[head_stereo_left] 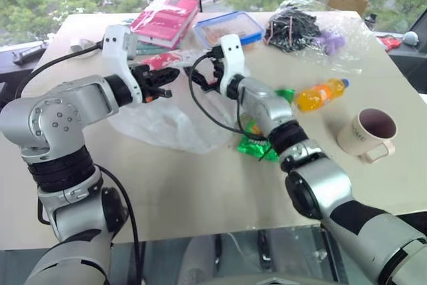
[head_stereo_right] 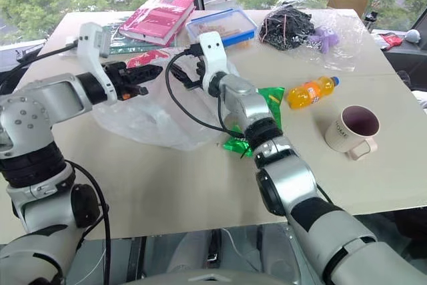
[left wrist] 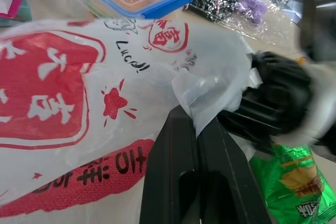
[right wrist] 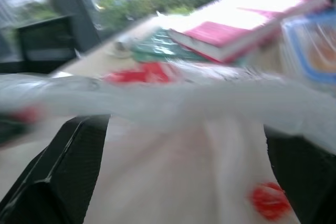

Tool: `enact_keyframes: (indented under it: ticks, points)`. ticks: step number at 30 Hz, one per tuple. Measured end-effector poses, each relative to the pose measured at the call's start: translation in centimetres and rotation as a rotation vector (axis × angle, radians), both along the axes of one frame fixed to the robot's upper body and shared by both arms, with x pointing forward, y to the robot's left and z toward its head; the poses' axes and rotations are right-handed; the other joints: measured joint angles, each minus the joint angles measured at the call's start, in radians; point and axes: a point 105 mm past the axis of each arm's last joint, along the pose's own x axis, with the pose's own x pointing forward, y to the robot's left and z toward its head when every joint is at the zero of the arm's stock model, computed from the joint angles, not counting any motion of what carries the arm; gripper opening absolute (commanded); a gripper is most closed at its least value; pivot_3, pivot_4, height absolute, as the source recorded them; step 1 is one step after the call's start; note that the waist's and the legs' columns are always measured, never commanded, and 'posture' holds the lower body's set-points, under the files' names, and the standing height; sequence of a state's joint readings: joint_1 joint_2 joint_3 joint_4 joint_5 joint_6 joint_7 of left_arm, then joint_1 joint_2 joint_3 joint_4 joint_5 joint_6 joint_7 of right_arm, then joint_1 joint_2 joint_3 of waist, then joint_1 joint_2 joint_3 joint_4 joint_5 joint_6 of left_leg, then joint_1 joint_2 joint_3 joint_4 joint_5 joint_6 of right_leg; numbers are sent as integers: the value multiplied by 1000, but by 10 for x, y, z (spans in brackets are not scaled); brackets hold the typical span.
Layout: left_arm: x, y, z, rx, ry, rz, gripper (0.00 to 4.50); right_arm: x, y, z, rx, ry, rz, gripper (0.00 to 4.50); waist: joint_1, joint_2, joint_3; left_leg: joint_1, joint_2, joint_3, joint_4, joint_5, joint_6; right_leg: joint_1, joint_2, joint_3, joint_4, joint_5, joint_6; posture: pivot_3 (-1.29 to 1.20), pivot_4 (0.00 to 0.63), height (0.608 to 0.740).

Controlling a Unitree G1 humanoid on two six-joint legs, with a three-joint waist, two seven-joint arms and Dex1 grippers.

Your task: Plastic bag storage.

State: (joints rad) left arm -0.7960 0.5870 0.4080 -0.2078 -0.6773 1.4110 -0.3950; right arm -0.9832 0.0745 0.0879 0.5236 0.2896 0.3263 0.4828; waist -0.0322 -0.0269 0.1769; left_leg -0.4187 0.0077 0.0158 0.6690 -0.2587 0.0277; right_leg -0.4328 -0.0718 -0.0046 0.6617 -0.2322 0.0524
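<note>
Translucent plastic bag sprawled mid-table, unfolded. Left gripper clamped on its edge; right gripper at three o'clock, jaws spread, empty. Gathering barely begun; folding, stowing remain.

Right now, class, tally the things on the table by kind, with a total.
Bags and packets: 2 (plastic bag, green snack packet)
Drink items: 2 (orange bottle, mug)
Books: 2 (red book, green book)
Lidded boxes: 1 (blue-rimmed box)
Cable bundles: 1 (wrapped cables)
Other items: 2 (purple item, small white item)
Total: 10
</note>
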Motion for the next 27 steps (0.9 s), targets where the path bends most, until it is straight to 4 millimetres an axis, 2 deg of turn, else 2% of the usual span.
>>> enact_keyframes:
  ticks: [4,5,7,8,11,15,17,19,22,24,27]
  points:
    - [4,0,-3,-14,6,8,0,-29,-69,-4,-104,-34,-47,4422,18,0,0,-3,-1,-2,2,0,1,-1,-1,-2,-1,0,0,0,150,740]
    - [6,-2,-3,-18,8,3,0,-40,-85,-4,-155,-53,-67,4422,18,0,0,-3,-1,-2,2,0,1,-1,0,-2,-1,0,0,0,150,740]
    - [9,-7,-5,-24,10,-13,0,-77,-109,-8,-294,-133,-78,4422,21,0,0,-2,-1,-2,2,0,0,-1,1,-2,-3,0,0,0,150,740]
    - [10,-6,-5,-26,12,-11,0,-82,-113,-12,-315,-134,-82,4422,19,0,0,-1,-1,-1,2,0,0,-1,2,-1,-3,0,0,0,150,740]
    - [14,-10,-9,-20,21,-26,0,-112,-138,-41,-510,-123,-112,4422,13,0,0,3,-1,4,2,0,1,0,3,3,0,0,0,0,150,740]
    - [18,-17,-14,-4,31,-53,0,-132,-147,-59,-682,-182,-117,4422,16,0,0,5,0,3,6,-2,5,3,5,3,1,0,0,0,150,740]
    - [19,-15,-14,0,33,-52,0,-138,-158,-82,-729,-112,-141,4422,20,-1,-1,4,0,2,8,-2,4,4,5,2,1,0,0,0,150,740]
    - [21,-14,-14,10,28,-51,0,-139,-162,-96,-631,-1,-204,4422,21,-2,-1,4,0,2,10,-1,3,4,5,2,1,0,0,0,150,740]
    - [22,-17,-16,14,30,-60,0,-133,-166,-95,-362,153,-319,4422,21,-2,-1,3,2,2,11,-1,3,4,5,2,1,0,0,0,150,740]
    - [22,-17,-17,11,37,-67,0,-128,-181,-99,-178,291,-411,4422,22,-2,-1,4,2,2,11,-1,3,5,4,2,1,0,0,0,150,740]
    - [23,-16,-19,10,45,-66,0,-127,-199,-107,-74,417,-470,4422,22,-2,-1,4,2,2,11,-1,3,5,4,2,1,0,0,0,150,740]
